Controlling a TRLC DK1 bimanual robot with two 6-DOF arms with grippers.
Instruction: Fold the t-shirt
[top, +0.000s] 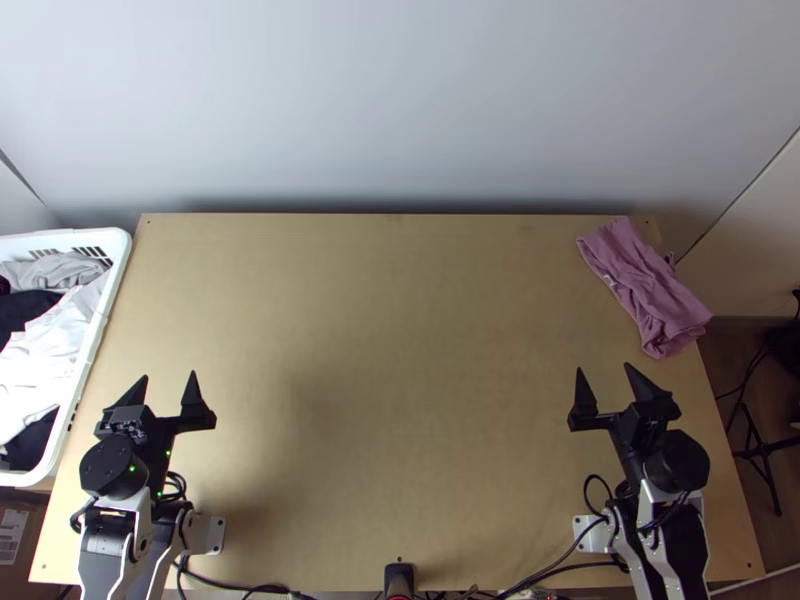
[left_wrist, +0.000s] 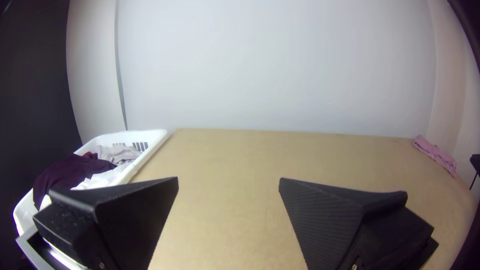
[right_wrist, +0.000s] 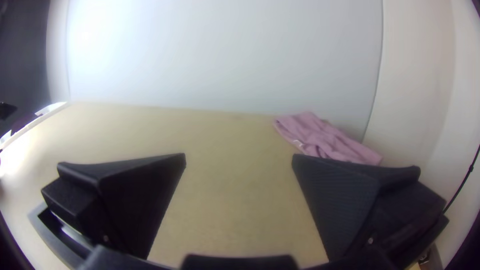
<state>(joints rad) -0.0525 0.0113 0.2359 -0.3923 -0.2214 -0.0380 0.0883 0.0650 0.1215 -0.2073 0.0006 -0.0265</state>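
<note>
Pink t-shirt cloth (top: 645, 285) is laid in a rumpled, folded strip at the table's (top: 400, 350) far right, slanted from far left to near right. It is best reached by the nearer right gripper (top: 603, 368), parted just short of it; the left gripper (top: 169, 375), also spread, is placed well apart.

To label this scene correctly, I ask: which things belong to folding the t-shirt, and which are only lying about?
For the job:
pink cloth, probably the t-shirt, in a narrow bundle
left hand, open
right hand, open

Lying about:
white basket
clothes inside it
</note>
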